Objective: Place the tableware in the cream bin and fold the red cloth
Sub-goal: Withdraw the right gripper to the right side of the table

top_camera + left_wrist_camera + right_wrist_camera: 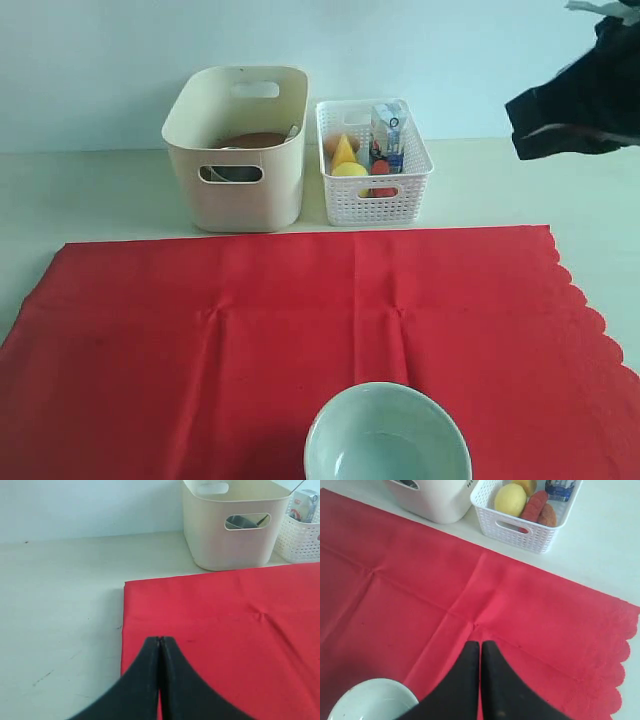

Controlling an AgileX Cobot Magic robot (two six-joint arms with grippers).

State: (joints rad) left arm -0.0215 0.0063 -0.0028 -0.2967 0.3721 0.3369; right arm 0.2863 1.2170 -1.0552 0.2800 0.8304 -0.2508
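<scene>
Here both grippers are empty: the left gripper (160, 641) holds its jaws pressed together above one edge of the cloth (225, 630), and the right gripper (480, 645) has its jaws together too, over the cloth near the one bowl (370, 700). The single cloth lies flat on the table (60, 605), the bowl upright at its near edge. Behind stand one bin (240, 205), one plate (250, 140) inside, and one basket (372, 205) with one carton (388, 130)
</scene>
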